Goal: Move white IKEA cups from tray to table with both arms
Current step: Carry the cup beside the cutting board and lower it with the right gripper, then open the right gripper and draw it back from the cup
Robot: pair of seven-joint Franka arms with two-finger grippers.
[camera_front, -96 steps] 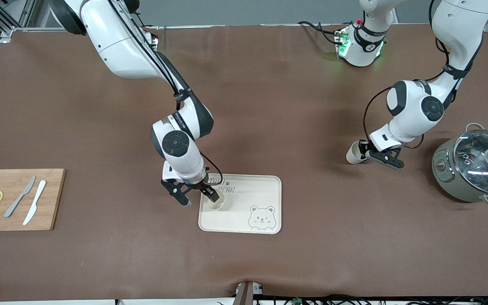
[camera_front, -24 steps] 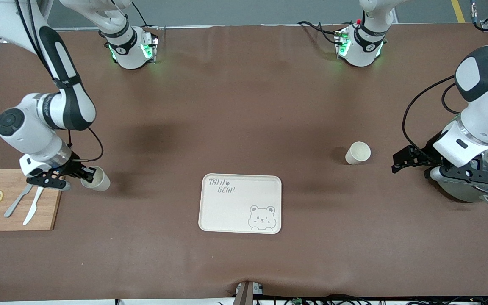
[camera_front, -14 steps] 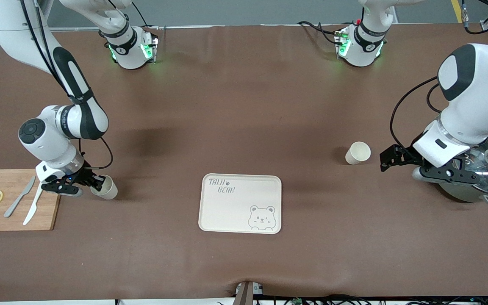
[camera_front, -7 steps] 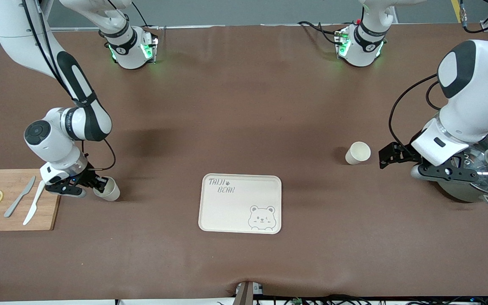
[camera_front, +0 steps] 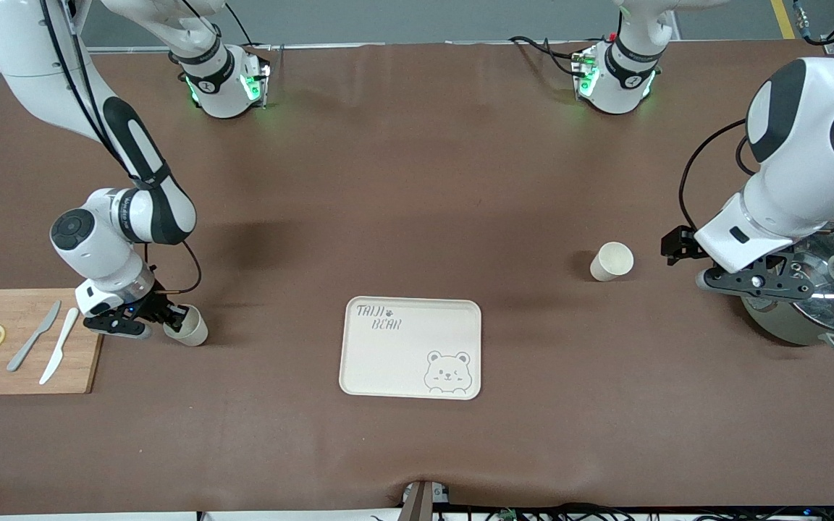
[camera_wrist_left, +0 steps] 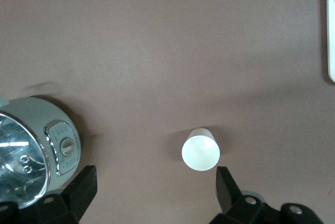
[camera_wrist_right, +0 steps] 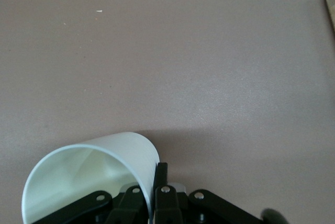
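Observation:
One white cup [camera_front: 611, 261] stands upright on the brown table toward the left arm's end, free of any gripper; it also shows in the left wrist view [camera_wrist_left: 200, 149]. My left gripper [camera_front: 685, 262] is open and empty, up in the air between that cup and the pot, its fingers [camera_wrist_left: 227, 190] wide apart. My right gripper [camera_front: 165, 320] is shut on the wall of the other white cup [camera_front: 187, 327], low over the table beside the cutting board. In the right wrist view one finger [camera_wrist_right: 159, 178] is outside the cup [camera_wrist_right: 94, 174], which is tilted.
A cream bear-print tray [camera_front: 411, 362] lies mid-table with nothing on it; its edge shows in the left wrist view [camera_wrist_left: 331, 35]. A wooden cutting board [camera_front: 26, 362] with two knives and lemon slices lies at the right arm's end. A lidded pot [camera_front: 815, 289] stands at the left arm's end.
My right gripper has carried its cup from beside the board downward and a little toward the tray. My left gripper has lifted and drawn back from the standing cup toward the pot.

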